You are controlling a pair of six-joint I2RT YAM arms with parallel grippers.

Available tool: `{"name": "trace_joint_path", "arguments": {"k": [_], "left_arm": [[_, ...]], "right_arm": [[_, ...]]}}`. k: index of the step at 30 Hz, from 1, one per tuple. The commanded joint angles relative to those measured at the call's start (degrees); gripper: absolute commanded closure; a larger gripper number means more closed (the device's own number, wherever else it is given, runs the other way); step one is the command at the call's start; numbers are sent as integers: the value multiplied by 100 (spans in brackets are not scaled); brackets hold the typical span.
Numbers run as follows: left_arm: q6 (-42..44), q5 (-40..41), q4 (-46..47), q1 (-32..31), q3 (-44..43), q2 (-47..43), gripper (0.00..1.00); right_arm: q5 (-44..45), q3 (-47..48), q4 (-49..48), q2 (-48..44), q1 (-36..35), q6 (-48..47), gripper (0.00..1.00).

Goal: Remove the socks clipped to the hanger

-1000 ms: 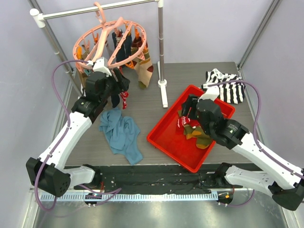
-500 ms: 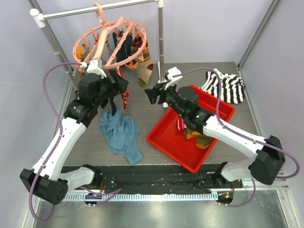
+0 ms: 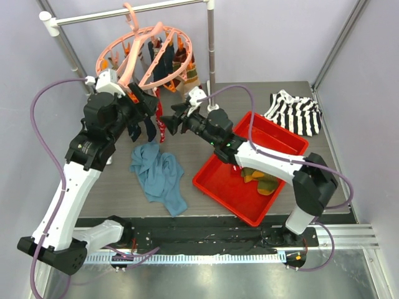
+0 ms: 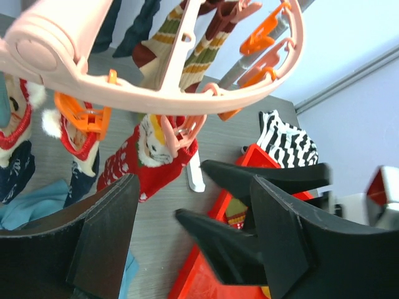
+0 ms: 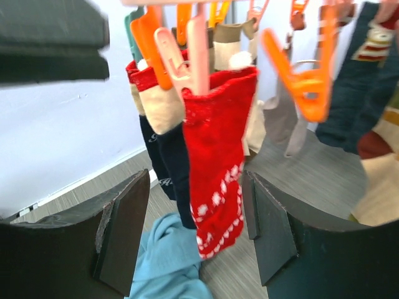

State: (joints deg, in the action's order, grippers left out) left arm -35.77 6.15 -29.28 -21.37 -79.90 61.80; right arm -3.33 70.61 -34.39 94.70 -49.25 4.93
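The salmon-pink ring hanger [image 3: 146, 55] hangs from the rail with several socks [image 3: 177, 75] clipped under it. It spans the top of the left wrist view [image 4: 187, 93]. A red-white sock [image 5: 218, 162] hangs from a pink clip [image 5: 198, 56], next to a navy sock [image 5: 167, 168]. My right gripper [image 5: 196, 227] is open, with the red sock's lower half hanging just ahead of its fingertips. My left gripper [image 4: 193, 237] is open and empty just below the ring, beside the same red sock [image 4: 146, 165]. In the top view the two grippers, left [image 3: 148, 107] and right [image 3: 167, 121], meet at the sock [image 3: 163, 131].
A red tray [image 3: 215, 177] at centre right holds removed socks [image 3: 259, 179]. A blue cloth [image 3: 159, 174] lies on the table below the hanger. A black-and-white striped garment [image 3: 296, 112] lies at the back right. The grey rail post [image 3: 211, 62] and its foot stand beside the hanger.
My right arm has swung from over the red tray to the left, up to the red sock on the hanger. My left arm has shifted slightly left and up under the ring.
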Motion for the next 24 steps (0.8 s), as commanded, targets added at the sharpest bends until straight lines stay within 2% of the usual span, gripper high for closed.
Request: {"name": "trace_joint_path", "arguments": {"k": [1, 4, 6, 7, 8, 11, 14, 24], "left_arm": [[52, 246, -192, -26, -420, 191, 26], [131, 316, -315, -26, -657, 411, 28], [210, 422, -438, -17, -781, 508, 29], [237, 457, -465, -17, -886, 543, 30], [281, 483, -482, -17, -922, 604, 31], [430, 676, -544, -17, -1063, 693, 34], [527, 826, -693, -17, -1221, 789, 34], [624, 949, -1132, -17, -1766, 1202, 34]], "right_arm": [[148, 576, -446, 303, -119, -168, 32], [307, 849, -271, 549, -181, -211, 34], [535, 1024, -139, 672, -216, -264, 43], [553, 1060, -51, 682, -242, -282, 51], [562, 1060, -24, 673, -251, -308, 66], [623, 1025, -6, 524, -304, -396, 88], [658, 1043, 187, 366, -392, -458, 99], [702, 1051, 565, 119, -559, -677, 99]]}}
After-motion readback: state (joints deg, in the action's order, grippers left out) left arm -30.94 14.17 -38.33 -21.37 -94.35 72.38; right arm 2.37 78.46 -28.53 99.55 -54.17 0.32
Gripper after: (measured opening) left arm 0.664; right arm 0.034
